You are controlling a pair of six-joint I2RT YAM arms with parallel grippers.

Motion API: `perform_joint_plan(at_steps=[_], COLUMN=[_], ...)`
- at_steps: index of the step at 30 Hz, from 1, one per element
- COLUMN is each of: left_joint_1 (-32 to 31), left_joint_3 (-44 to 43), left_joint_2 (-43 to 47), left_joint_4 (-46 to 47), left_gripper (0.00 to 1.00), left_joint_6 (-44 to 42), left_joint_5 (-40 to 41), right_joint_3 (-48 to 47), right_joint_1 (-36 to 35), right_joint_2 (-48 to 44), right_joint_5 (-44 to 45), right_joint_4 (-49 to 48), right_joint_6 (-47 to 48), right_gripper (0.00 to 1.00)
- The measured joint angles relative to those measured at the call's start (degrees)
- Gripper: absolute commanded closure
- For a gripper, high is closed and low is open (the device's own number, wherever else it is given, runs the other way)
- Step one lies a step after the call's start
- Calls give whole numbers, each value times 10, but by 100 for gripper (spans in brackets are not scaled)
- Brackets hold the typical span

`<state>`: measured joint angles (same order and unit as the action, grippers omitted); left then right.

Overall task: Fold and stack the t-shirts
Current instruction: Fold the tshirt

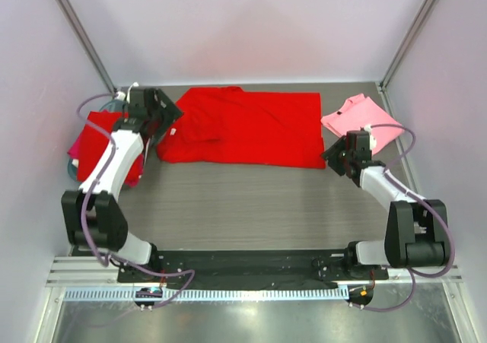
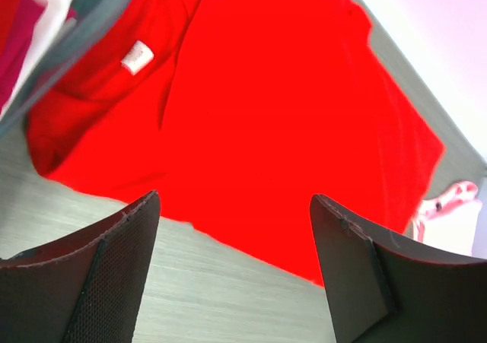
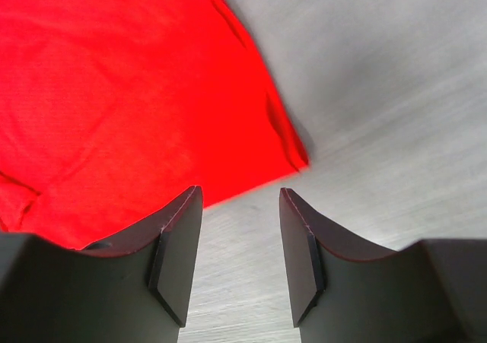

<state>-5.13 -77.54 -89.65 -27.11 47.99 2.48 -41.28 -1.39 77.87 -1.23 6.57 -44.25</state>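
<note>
A bright red t-shirt lies spread and partly folded across the back of the table, its white neck label at the left. My left gripper hovers open and empty over the shirt's left end; the left wrist view shows the shirt past its fingers. My right gripper is open and empty just off the shirt's near right corner. A light pink t-shirt lies folded at the back right, behind the right gripper.
A teal basin at the left edge holds more red and magenta shirts; its rim shows in the left wrist view with white cloth inside. White walls enclose the table on three sides.
</note>
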Motion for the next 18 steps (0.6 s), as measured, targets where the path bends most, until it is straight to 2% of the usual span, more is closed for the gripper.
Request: perform_joint_plan(at_steps=[5,10,18], left_joint_1=[0,0,0], left_joint_3=[140,233,275], left_joint_2=[110,187,276], left_joint_4=[59,79,78], left_gripper=[23,23,22], left_joint_6=[23,41,43], left_joint_5=[-10,-5,36], right_joint_3=[72,118,116], right_joint_1=[-21,-38,-38], right_joint_2=[-21,-23,30], right_joint_5=[33,63,97], right_joint_4=[-29,-66,-132], right_joint_6=[-56,-116,-175], right_gripper=[50,50,53])
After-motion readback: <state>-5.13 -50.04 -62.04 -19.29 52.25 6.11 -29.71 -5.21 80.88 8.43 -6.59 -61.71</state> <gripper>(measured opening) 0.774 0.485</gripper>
